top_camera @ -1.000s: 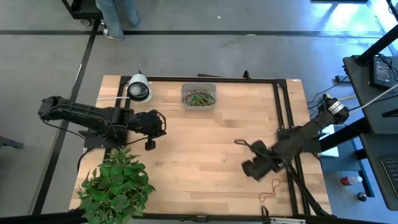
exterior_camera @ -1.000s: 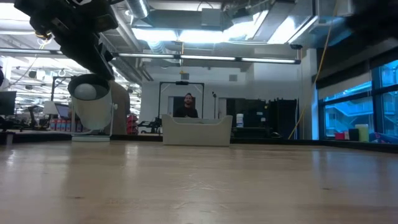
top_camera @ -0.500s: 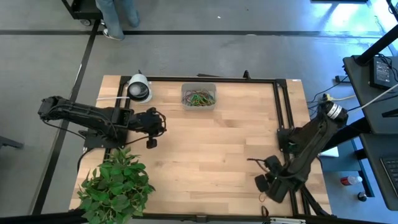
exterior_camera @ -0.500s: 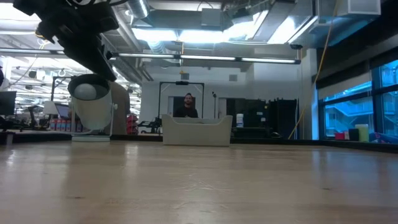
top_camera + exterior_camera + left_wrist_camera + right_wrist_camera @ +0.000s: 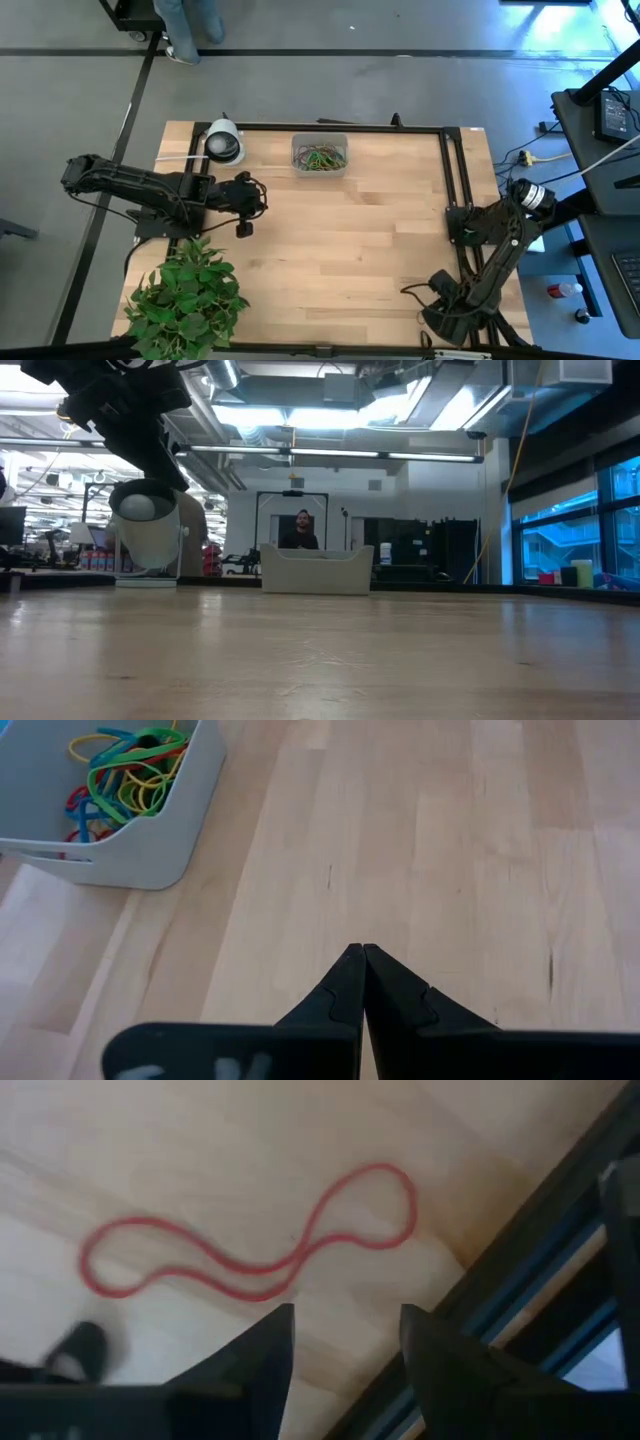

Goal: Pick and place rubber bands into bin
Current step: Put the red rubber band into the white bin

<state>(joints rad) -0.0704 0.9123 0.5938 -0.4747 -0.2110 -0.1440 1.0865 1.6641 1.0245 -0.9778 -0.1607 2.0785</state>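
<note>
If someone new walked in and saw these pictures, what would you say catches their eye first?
Probably the red rubber band lying in a pinched loop on the wood by the black frame rail, with the right gripper poised over it at the table's near right corner, jaws open. Next, the bin at the far edge, holding a bright tangle of bands, and the leafy plant at the near left corner beside the waiting left gripper.

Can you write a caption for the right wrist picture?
Right gripper, jaws open, hovers over a red rubber band lying on the table.
</note>
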